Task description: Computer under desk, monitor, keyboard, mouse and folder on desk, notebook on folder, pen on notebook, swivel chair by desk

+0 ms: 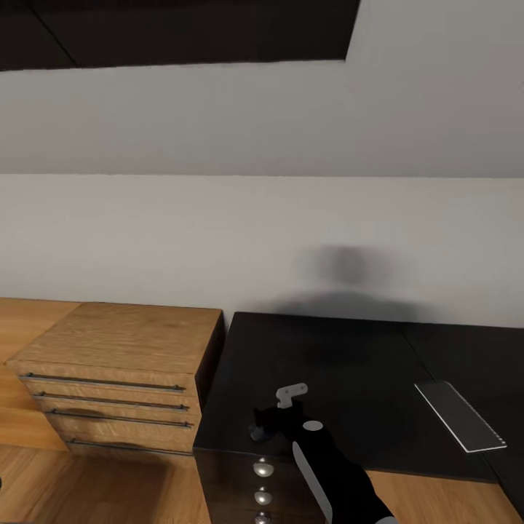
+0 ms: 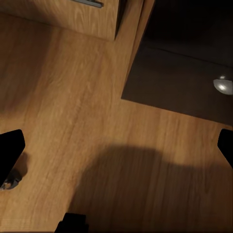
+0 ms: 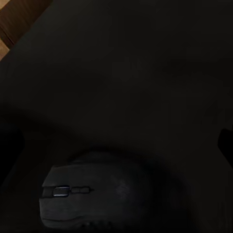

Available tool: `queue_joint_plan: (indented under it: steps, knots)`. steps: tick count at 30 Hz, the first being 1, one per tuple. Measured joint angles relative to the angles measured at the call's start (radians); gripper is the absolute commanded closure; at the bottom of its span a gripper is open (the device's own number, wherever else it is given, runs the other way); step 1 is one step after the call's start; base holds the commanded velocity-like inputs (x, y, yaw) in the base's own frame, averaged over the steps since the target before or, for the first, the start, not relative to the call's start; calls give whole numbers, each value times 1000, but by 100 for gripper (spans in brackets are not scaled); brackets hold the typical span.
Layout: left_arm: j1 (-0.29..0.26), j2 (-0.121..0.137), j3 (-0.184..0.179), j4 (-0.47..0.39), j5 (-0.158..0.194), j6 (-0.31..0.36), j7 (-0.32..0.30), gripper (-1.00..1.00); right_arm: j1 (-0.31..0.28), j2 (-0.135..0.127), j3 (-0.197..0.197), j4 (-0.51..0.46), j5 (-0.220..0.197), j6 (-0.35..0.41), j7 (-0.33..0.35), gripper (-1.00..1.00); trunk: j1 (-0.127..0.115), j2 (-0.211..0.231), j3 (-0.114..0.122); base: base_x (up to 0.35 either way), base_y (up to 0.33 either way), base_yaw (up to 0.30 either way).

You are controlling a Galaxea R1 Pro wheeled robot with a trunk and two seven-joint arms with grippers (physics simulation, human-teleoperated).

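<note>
The black desk point(image 1: 349, 364) fills the lower right of the head view. My right gripper point(image 1: 273, 423) hangs low over its near left corner. In the right wrist view the dark grey mouse point(image 3: 92, 194) lies on the desk top point(image 3: 126, 73) close under the gripper point(image 3: 116, 145), whose fingers stand wide apart at the frame's edges, open and off the mouse. A slim grey oblong slab, apparently the keyboard point(image 1: 460, 415), lies flat on the desk at the right. My left gripper point(image 2: 116, 145) is open over the wood floor point(image 2: 73, 121), holding nothing.
A light wooden dresser point(image 1: 116, 364) with long bar handles stands against the desk's left side. The black drawer unit point(image 1: 240, 480) with round silver knobs point(image 2: 223, 85) sits below my right arm. A pale sloped wall rises behind.
</note>
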Motion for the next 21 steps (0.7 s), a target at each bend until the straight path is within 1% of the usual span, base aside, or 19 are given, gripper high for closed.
queue_joint_plan:
  steps: [9, 11, 17, 21]
  knots:
    - [0, 0, 0, 0, 0, 0, 0, -100, 0, 0, 1, -1, 0, 0, 0, -100, 0, 0, 0, -12, 0, 0]
    - [0, 0, 0, 0, 0, 0, 0, -100, 0, 4, 1, -2, -1, 0, -3, -100, 0, 0, 0, 0, 0, 28]
    - [0, 0, 0, 0, 0, 0, 0, -100, 0, 4, 2, -2, -1, -1, -3, -100, 0, 0, -2, 0, 0, 144]
    - [0, 0, 0, 0, 0, 0, 0, -100, 0, 2, -2, -3, -1, -4, -2, -100, 0, 0, -4, 0, 0, 53]
